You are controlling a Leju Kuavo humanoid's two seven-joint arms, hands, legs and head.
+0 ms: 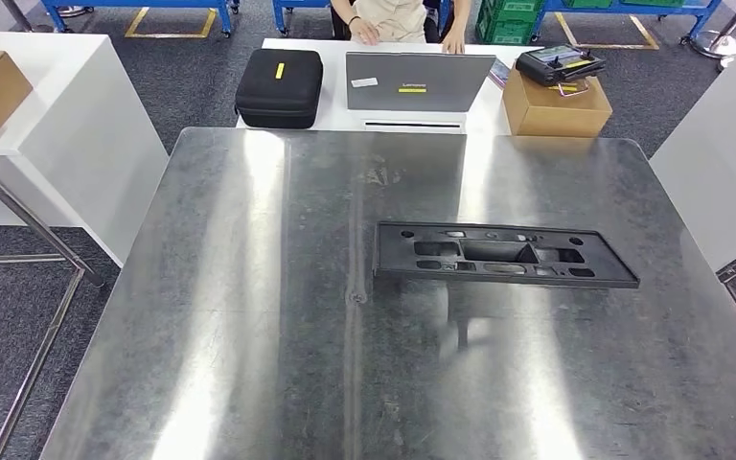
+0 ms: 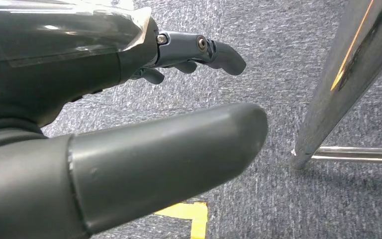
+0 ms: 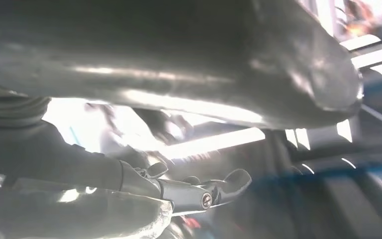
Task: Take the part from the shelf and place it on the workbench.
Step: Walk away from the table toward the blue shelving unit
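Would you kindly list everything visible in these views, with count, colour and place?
part: one, black, flat on the workbench, right of centre.
workbench: one, bare metal, in front of the robot.
carrying case: one, black with a yellow tag, on the white table beyond.
laptop: one, grey, beside the case.
cardboard box: one, brown, right of the laptop.
controller: one, black, on that box.
person: one, behind the laptop.
left hand: grey, open, above carpet.
right hand: grey, open, blurred.
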